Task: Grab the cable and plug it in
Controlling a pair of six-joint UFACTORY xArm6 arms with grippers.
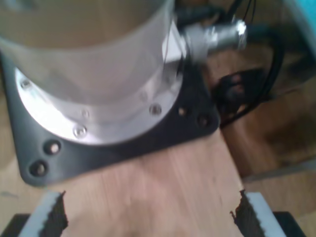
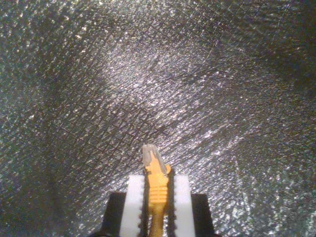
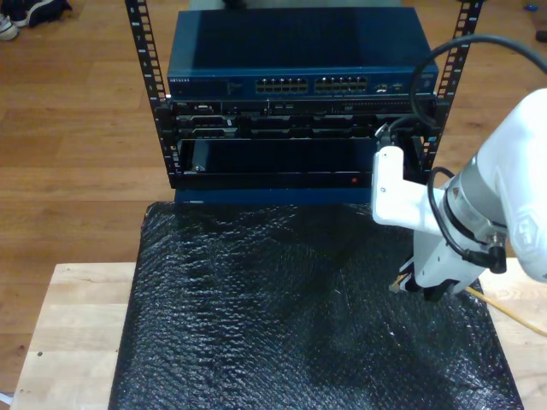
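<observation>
My second hand (image 2: 157, 197) is clamped on the cable (image 2: 157, 190) just behind its clear plug (image 2: 151, 157), which projects forward of the white pads (image 2: 135, 197) over the black textured mat (image 2: 207, 98). In the exterior view this arm hangs low at the right of the mat, the yellow cable trailing across the wooden bench (image 3: 73, 325) there. My first hand (image 1: 148, 217) stands wide apart with nothing between the pads, above bare wood near an arm base (image 1: 98, 98).

Judged step: carry to the switch (image 3: 295, 53). Keep the plug level, align it squarely with one port (latch orientation cannot be read here), and advance slowly so the trailing cable does not twist the grip.
</observation>
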